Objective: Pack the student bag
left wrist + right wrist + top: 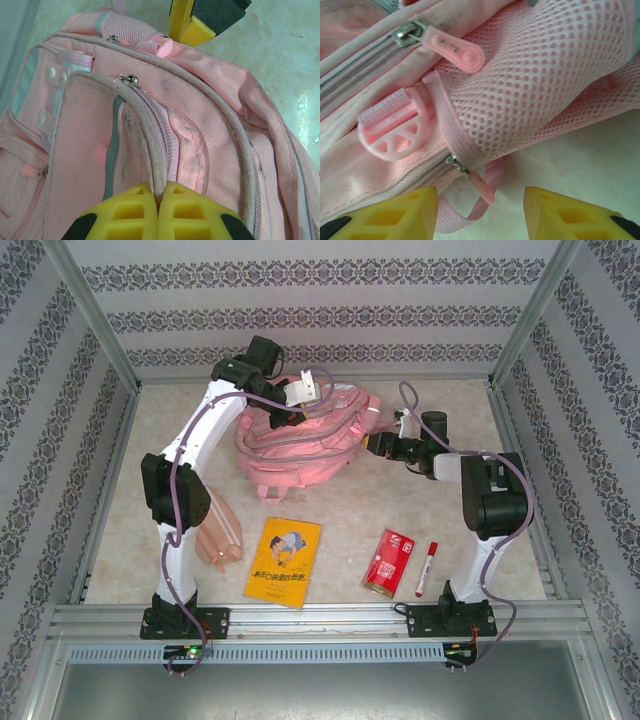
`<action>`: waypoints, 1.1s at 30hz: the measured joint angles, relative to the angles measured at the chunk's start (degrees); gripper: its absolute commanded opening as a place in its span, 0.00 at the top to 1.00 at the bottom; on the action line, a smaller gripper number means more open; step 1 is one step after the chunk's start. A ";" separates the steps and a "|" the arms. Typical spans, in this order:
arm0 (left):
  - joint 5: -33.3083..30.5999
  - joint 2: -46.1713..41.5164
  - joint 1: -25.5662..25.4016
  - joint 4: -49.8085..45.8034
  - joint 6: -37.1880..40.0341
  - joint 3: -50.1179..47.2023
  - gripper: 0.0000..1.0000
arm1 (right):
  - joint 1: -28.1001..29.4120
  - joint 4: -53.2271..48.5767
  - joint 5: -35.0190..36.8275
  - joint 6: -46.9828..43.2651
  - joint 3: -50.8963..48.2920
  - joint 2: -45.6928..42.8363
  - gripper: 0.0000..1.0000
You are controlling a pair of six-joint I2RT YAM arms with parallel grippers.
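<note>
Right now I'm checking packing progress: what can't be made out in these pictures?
Top view: student bag interior, hidden by its own fabric.
Top view: yellow book title, too small.
Left wrist view: left gripper body, cut off by bottom edge.

Bright even light, faint shadows, soft focus

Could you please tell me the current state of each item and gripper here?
Large soft pink fabric backpack: lying down, visible zips closed.
Left gripper: shut on the backpack's seam.
Right gripper: open, beside mesh pocket.
Yellow paperback book: closed, flat.
Red rectangular box: lying flat.
Red-and-white marker: lying flat.
</note>
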 measured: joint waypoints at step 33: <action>-3.67 -3.41 0.24 12.09 -1.97 -8.17 1.00 | 4.83 -12.02 0.61 -11.85 1.49 -4.81 1.00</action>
